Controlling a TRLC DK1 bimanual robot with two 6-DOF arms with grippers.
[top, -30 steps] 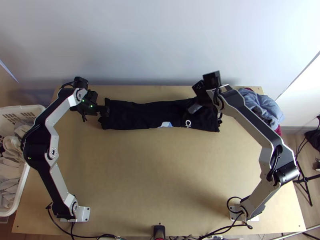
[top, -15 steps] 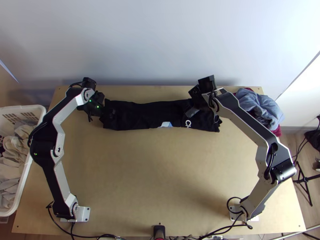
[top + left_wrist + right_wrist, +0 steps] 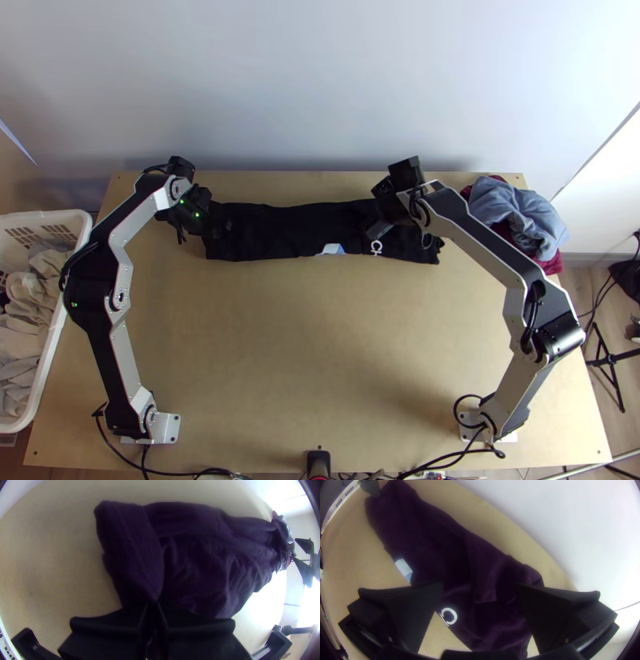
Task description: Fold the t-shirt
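So the biggest thing here is the pale wall (image 3: 320,88) behind the far edge of my worktop (image 3: 320,336), which is light wood. My left arm (image 3: 120,340) goes up from the near left corner, my right arm (image 3: 496,248) from the near right one, and that one leans in over the far half.

Next size down is a white basket (image 3: 48,214) full of pale cloths, off the left edge.

Then the shirt (image 3: 288,232), black. It's lying folded in a long flat strip near the far edge, pretty much parallel to it. I can't tell how many layers are in there. The end toward the left edge has a stitched hem, and a few wrinkles run along the cloth.

At the far right corner there's a heap: a blue-grey cloth (image 3: 520,212) bunched on top of a dark red cloth (image 3: 552,262).

Grippers now. My left gripper (image 3: 218,228) is pinching the shirt at its left end, fingers together with a bit of cloth between them. My right gripper (image 3: 390,222) is spread wide over the right part of the shirt. Can't tell if it's touching.

Smallest stuff: a light blue and white patch (image 3: 332,249) and some white letters (image 3: 376,248), both along the shirt's near side.
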